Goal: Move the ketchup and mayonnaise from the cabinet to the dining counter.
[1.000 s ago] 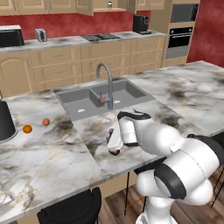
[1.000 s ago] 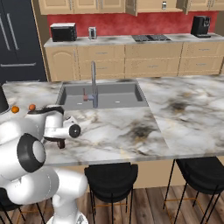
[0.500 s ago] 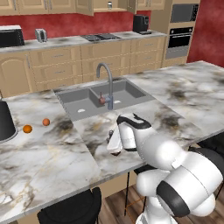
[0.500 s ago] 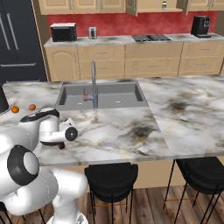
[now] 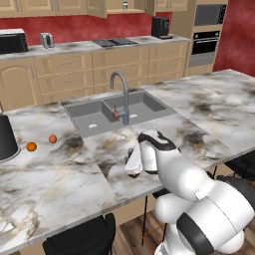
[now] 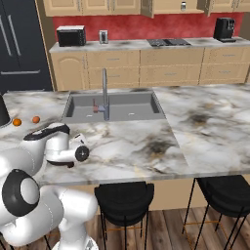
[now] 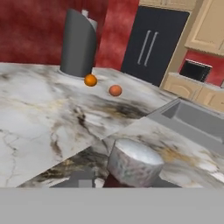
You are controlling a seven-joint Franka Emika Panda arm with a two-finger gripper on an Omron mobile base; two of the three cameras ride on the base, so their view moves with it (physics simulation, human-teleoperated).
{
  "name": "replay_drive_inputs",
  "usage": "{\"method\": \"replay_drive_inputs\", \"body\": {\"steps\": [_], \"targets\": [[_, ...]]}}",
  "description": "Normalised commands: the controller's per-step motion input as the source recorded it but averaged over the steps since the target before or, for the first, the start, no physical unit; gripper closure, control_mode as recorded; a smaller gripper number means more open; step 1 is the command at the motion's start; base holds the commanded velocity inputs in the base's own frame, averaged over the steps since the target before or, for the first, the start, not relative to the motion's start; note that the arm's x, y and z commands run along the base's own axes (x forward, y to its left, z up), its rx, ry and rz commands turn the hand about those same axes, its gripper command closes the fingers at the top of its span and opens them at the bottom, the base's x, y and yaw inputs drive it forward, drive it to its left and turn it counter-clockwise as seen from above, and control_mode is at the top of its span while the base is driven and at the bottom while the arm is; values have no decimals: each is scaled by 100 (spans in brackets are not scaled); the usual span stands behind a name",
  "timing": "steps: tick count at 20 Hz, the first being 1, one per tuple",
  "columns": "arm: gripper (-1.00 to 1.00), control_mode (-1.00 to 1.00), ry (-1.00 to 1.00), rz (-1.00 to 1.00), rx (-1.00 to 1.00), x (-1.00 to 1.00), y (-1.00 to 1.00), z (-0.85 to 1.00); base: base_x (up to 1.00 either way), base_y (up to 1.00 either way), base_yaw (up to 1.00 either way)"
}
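Arm is folded low over the near edge of the counter [image 5: 209, 107], in front of the sink [image 5: 99, 112] and faucet [image 5: 121, 94]. Tool [image 5: 132, 160] sits just above the marble, left of the white wrist in the left base view; in the right base view the wrist end is at the counter's near-left part, tool [image 6: 73, 155] mostly hidden by the arm. Hand view shows a round silvery-topped thing with dark red under it, the ketchup [image 7: 131, 164], right at the bottom between where the fingertips would be, on or just over the counter [image 7: 39, 113]; can't tell whether it touches the surface. Finger state: can't tell, the tips are hidden behind the bottle and the bottom band, so grip on it isn't confirmed. Two small orange balls [image 7: 90, 80] [image 7: 115, 90] lie on the counter further off, near a dark grey cylinder stand [image 7: 78, 43]. Same balls in the left base view [image 5: 31, 146] [image 5: 52, 139], left of the sink. Small jar [image 6: 183, 6] stands in the open wall cabinet [image 6: 171, 6] at the back, above the cooktop; too small to identify.
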Motion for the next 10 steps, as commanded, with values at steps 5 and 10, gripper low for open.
{"method": "replay_drive_inputs", "body": {"steps": [5,10], "targets": [[-100,-100,0,0,0,-19,-23,-24,0,0,0],[-100,-100,-1,0,0,-7,-19,-17,0,0,0]]}}
